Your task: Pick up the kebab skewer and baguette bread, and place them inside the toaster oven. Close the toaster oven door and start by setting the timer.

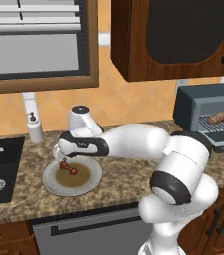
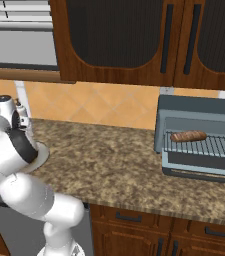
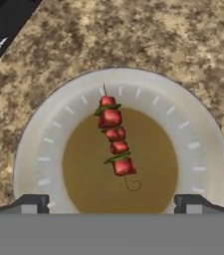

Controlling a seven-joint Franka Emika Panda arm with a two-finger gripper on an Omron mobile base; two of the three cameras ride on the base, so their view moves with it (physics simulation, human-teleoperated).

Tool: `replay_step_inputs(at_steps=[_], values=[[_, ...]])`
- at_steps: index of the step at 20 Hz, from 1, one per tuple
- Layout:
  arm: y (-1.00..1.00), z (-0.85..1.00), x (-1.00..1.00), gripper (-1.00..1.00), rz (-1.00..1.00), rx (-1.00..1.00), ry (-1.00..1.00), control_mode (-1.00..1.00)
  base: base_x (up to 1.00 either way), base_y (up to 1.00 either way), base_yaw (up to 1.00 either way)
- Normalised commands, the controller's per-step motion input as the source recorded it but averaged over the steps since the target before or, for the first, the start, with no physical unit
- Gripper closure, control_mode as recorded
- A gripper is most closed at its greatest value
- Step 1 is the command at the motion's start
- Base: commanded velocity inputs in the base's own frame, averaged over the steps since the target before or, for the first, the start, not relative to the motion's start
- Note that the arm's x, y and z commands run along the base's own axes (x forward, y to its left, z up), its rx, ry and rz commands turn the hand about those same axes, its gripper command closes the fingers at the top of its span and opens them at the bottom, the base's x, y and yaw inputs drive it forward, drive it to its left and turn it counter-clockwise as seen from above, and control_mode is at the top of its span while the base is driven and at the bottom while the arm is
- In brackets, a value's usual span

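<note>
Fingers spread wide above red-chunked kebab skewer, lying mid-frame on round grey brown-centred plate. Advice: descend centred, straddle the chunks across the stick, pinch gently before lifting.

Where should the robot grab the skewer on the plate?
Best around the middle chunks of the skewer, coming straight down from above. It lies flat on the plate, a thin stick, so the open gripper should probably close across its width, one finger on each long side.
</note>
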Motion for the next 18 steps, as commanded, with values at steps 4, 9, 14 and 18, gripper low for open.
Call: replay_step_inputs(at_steps=[4, 9, 14, 18], values=[[0.29, -0.38, 0.19, -1.0, 0.07, -0.05, 0.14, -1.0, 0.0, 0.0, 0.0], [0.04, -0.42, 0.16, -1.0, 0.01, -0.05, 0.05, -1.0, 0.0, 0.0, 0.0], [0.0, -0.37, 0.13, -1.0, 0.0, -0.02, 0.08, -1.0, 0.0, 0.0, 0.0], [0.01, -0.42, 0.0, -1.0, 0.0, -0.01, 0.11, -1.0, 0.0, 0.0, 0.0]])
